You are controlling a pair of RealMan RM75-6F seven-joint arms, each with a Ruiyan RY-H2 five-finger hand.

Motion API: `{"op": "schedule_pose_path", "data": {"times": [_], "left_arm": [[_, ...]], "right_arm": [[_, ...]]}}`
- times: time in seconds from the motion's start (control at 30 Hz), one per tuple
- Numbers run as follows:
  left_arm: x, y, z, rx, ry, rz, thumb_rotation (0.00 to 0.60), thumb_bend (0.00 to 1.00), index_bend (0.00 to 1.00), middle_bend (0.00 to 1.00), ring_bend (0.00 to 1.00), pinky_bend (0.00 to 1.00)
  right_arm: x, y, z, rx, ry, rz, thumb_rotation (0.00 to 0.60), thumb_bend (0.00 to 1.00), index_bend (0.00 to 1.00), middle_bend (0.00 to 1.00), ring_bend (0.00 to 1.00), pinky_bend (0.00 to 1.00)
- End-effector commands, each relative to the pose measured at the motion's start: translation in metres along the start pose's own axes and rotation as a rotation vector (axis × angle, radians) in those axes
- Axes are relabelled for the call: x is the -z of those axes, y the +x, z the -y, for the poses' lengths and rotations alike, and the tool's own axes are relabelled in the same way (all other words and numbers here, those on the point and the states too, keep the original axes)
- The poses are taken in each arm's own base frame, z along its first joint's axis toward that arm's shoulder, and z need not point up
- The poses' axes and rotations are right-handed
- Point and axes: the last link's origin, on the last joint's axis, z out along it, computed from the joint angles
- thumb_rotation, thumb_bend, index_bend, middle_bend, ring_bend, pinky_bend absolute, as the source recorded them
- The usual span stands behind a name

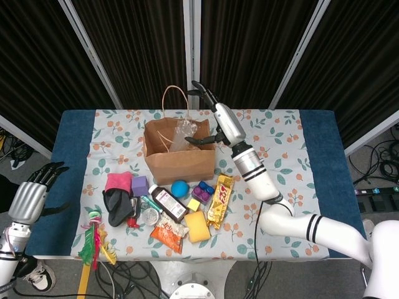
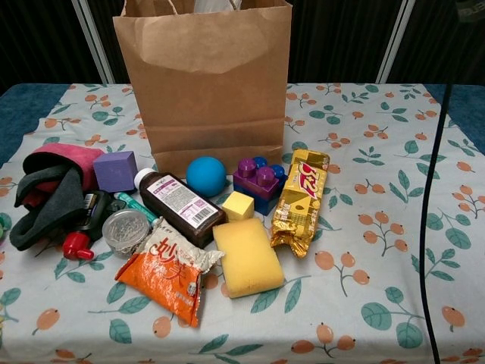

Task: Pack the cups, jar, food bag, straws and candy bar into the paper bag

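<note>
The brown paper bag (image 1: 179,161) (image 2: 204,83) stands open at the table's back centre. Clear plastic cups (image 1: 185,130) lie inside it, just under the rim. My right hand (image 1: 216,118) hovers over the bag's right rim, fingers spread, holding nothing. On the table in front lie the gold candy bar (image 1: 219,200) (image 2: 300,201), the orange food bag (image 1: 168,233) (image 2: 168,271), the small round jar (image 1: 149,216) (image 2: 126,230) and the colourful straws (image 1: 95,240). My left hand (image 1: 32,194) hangs open beyond the table's left edge.
Around the bag's foot are a brown bottle (image 2: 182,205), a blue ball (image 2: 205,176), purple blocks (image 2: 258,182), a yellow sponge (image 2: 247,258), a purple cube (image 2: 115,170) and a pink and black cloth (image 2: 49,189). A black cable (image 2: 436,189) hangs at the right.
</note>
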Motion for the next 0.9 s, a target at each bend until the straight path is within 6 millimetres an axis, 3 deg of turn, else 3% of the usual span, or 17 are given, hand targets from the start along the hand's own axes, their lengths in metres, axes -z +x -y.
{"op": "schedule_pose_path", "data": {"times": [0.03,0.23,0.37,0.47,0.57,0.67,0.9], "left_arm": [[0.000,0.000,-0.001,0.000,-0.004,-0.001,0.600,0.13,0.23,0.24,0.15,0.25],[0.001,0.002,-0.005,-0.001,-0.014,-0.002,0.600,0.13,0.23,0.24,0.16,0.25],[0.001,-0.002,-0.008,0.005,-0.014,-0.001,0.600,0.13,0.23,0.24,0.15,0.25],[0.001,-0.005,-0.010,0.008,-0.016,0.001,0.600,0.13,0.23,0.24,0.15,0.25],[0.001,-0.007,-0.011,0.007,-0.018,0.001,0.600,0.13,0.23,0.24,0.16,0.25],[0.002,-0.006,-0.010,0.003,-0.016,-0.004,0.600,0.13,0.23,0.24,0.15,0.25],[0.008,-0.001,-0.004,-0.011,0.013,-0.019,0.600,0.13,0.23,0.25,0.15,0.25]], "right_arm": [[0.030,0.021,0.007,0.095,0.042,0.009,0.600,0.00,0.00,0.17,0.00,0.02],[0.102,0.052,0.004,0.404,0.052,0.127,0.600,0.00,0.05,0.23,0.05,0.04],[0.152,0.060,-0.019,0.600,-0.049,0.276,0.600,0.00,0.08,0.24,0.07,0.07],[0.179,0.056,-0.041,0.705,-0.083,0.357,0.600,0.00,0.08,0.24,0.07,0.07],[0.192,0.048,-0.062,0.753,-0.099,0.405,0.600,0.00,0.09,0.23,0.06,0.07],[0.193,0.037,-0.083,0.810,-0.089,0.466,0.600,0.00,0.10,0.22,0.04,0.07],[0.178,-0.004,-0.097,0.889,0.007,0.620,0.600,0.00,0.11,0.21,0.03,0.07]]}}
